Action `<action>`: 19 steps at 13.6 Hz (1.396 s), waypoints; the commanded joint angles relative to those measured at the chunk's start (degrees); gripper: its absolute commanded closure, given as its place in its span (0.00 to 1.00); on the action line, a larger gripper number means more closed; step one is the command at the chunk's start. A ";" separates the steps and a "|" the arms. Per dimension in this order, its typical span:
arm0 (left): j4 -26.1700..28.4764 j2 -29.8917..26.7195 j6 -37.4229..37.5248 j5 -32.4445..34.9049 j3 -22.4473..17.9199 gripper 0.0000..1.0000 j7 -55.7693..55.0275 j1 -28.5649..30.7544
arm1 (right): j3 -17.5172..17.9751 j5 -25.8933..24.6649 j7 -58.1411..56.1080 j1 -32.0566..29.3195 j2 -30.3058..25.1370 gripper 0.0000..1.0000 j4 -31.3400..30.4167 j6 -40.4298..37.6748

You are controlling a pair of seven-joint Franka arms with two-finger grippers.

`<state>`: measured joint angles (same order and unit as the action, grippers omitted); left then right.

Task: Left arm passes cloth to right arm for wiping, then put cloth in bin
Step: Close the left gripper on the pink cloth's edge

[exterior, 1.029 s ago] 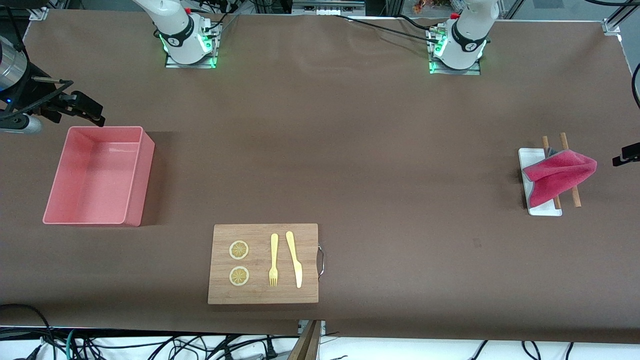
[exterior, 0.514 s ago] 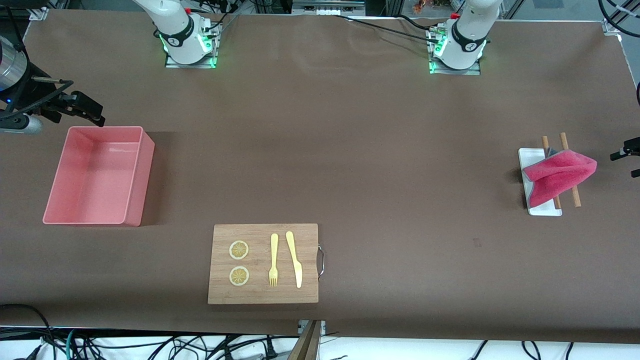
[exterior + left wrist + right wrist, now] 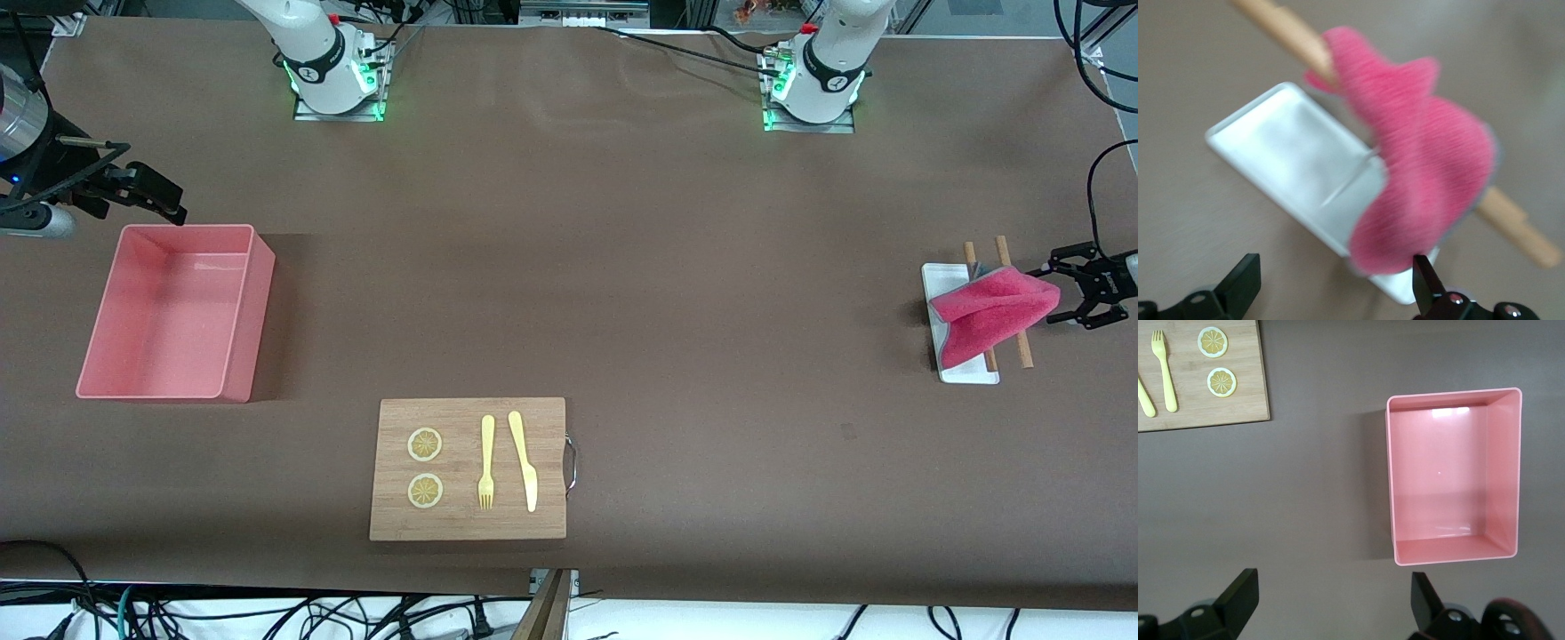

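The magenta-red cloth [image 3: 994, 307] lies draped over two wooden sticks [image 3: 1022, 348] and a small white tray [image 3: 935, 283] at the left arm's end of the table. My left gripper [image 3: 1060, 290] is open, low beside the cloth, with its fingers on either side of the cloth's outer corner. In the left wrist view the cloth [image 3: 1425, 153] fills the middle and the left gripper [image 3: 1333, 277] holds nothing. My right gripper [image 3: 171, 204] waits open and empty above the table beside the pink bin [image 3: 253, 311]. The bin [image 3: 1390, 473] is empty in the right wrist view, above the right gripper [image 3: 1331, 595].
A wooden cutting board [image 3: 467, 524] with two lemon slices [image 3: 425, 444], a yellow fork [image 3: 486, 462] and a yellow knife [image 3: 524, 462] lies near the front camera. The board also shows in the right wrist view [image 3: 1238, 407].
My left gripper has come in from the table's end and lowered to the cloth's outer corner, fingers open. The cloth, bin and right arm have not moved.
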<state>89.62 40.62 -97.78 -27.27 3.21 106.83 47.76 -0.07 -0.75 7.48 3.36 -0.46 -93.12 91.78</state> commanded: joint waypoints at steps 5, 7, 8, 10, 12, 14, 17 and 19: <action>-0.50 -1.16 6.82 -0.51 0.13 0.57 2.95 1.29 | 0.15 -0.66 -0.45 1.56 0.19 0.00 0.84 1.12; -0.50 -1.07 6.47 0.71 -0.31 1.00 2.33 0.05 | 0.15 -0.66 -0.53 1.48 0.28 0.00 0.84 1.12; -0.50 -1.07 6.46 1.25 -0.31 1.00 1.02 0.05 | 0.15 -0.66 -0.62 1.48 0.28 0.00 0.84 1.12; -1.20 -1.25 6.55 2.21 -0.31 1.00 -1.44 -0.30 | 0.15 -0.66 -0.53 1.56 0.19 0.00 0.84 1.12; -2.17 -1.33 7.16 4.76 0.13 1.00 -5.47 -0.56 | 0.07 -0.75 -0.53 1.48 0.19 0.00 0.84 1.12; -2.35 -3.87 8.65 6.68 0.39 1.00 -10.48 -2.05 | 0.07 -0.75 -0.53 1.48 0.28 0.00 0.84 1.12; -5.41 -8.44 15.05 11.18 0.57 1.00 -21.54 -5.91 | 0.07 -0.75 -0.53 1.48 0.19 0.00 0.84 1.12; -8.31 -10.73 20.85 11.27 0.57 1.00 -29.10 -8.46 | 0.07 -0.75 -0.62 1.48 0.19 0.00 0.84 1.12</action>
<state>83.23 32.73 -81.60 -17.78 4.07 83.98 41.66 -0.02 -0.75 7.48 4.80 -0.46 -93.11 92.64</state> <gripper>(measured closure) 0.974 0.000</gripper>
